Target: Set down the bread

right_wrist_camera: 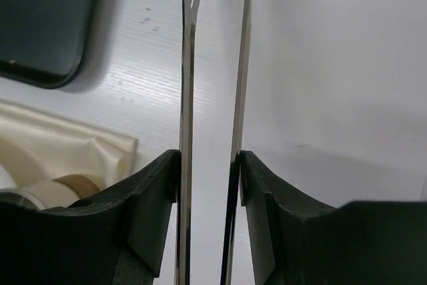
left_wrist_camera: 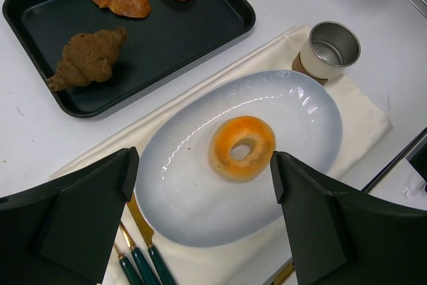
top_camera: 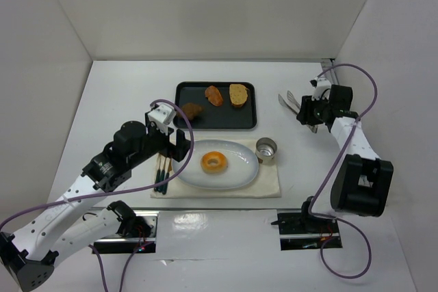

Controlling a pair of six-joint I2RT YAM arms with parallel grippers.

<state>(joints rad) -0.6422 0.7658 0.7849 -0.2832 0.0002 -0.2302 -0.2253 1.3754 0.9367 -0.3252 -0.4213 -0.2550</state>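
Note:
The bread (top_camera: 214, 162) (left_wrist_camera: 242, 147), a golden-orange ring with a hole, lies flat on the white oval plate (top_camera: 239, 172) (left_wrist_camera: 180, 191), near its middle. My left gripper (top_camera: 179, 147) (left_wrist_camera: 203, 171) hovers open over the plate's near-left part. Its fingers stand wide apart with nothing between them, clear of the bread. Off to the right, my right gripper (top_camera: 308, 115) (right_wrist_camera: 210, 165) is shut on a pair of metal tongs (top_camera: 291, 102) (right_wrist_camera: 187, 65). The tongs' two arms stand apart above the bare table.
A black tray (top_camera: 226, 117) (left_wrist_camera: 167, 31) behind the plate holds a dark brown lumpy piece (top_camera: 193, 109), an orange piece (top_camera: 214, 95) and a tan slice (top_camera: 238, 94). A metal cup (top_camera: 265, 148) (left_wrist_camera: 329, 48) stands on the cream cloth (top_camera: 270, 182). Green-handled cutlery (top_camera: 162, 172) lies left of the plate.

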